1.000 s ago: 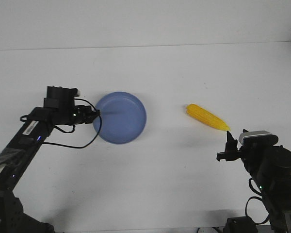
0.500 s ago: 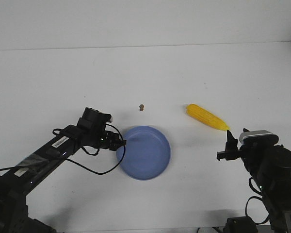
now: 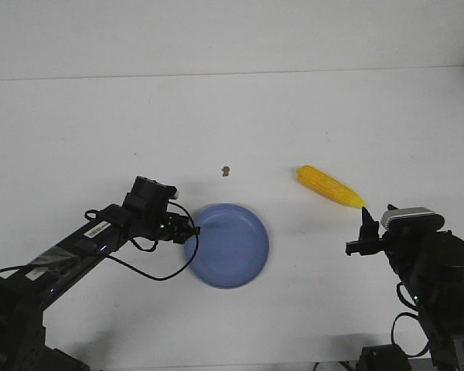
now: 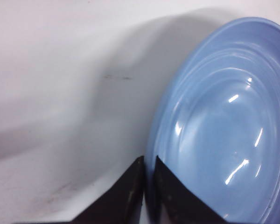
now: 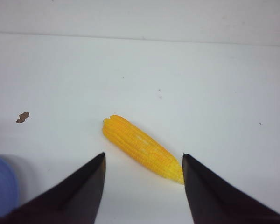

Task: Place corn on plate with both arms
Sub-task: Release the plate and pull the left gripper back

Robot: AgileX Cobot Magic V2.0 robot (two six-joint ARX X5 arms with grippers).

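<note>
I've got the corn lying flat on the white desk, right of the middle and well in from the right edge. Its long axis runs on a slant: the blunt end points toward the far left corner, the tapered tip toward the near right corner. In the right wrist view the corn sits just ahead of my right gripper, whose fingers are spread wide with nothing between them. From the front, that right gripper hangs just short of the cob's tapered tip, not touching it.

Over on the other side, the plate rests near the middle of the desk, toward the near edge, well apart from the corn. My left gripper is at the plate's left rim. The left wrist view shows its fingers nearly together, pinching the plate's rim in the thin gap between them. The plate looks tilted in that view, with glossy highlights on its inner surface.

A small brown speck lies on the desk beyond the plate, toward the far edge.

There's a white label on the left arm, another further down it, but I can't read the print on either.
</note>
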